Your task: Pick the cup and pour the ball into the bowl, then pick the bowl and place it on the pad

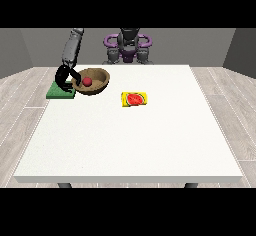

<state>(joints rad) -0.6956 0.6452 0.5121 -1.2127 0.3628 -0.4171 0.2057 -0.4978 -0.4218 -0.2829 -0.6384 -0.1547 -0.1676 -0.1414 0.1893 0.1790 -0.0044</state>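
A brown bowl [96, 82] with a red ball [87, 82] inside it sits at the table's far left, tilted so its opening faces the camera. The black hand at the view's left [65, 75] has its fingers curled over the bowl's left rim. Just left of the bowl lies a green pad [57, 92], and the bowl's left edge overlaps the pad's right edge. I cannot tell whether the bowl touches the table. A yellow cup [135, 99] lies on its side near the table's middle, a red print showing on its side. No hand shows at the view's right.
The white table [130, 145] stretches wide toward the camera, and its left edge runs close beside the pad. The robot's torso [127, 47] stands behind the far edge.
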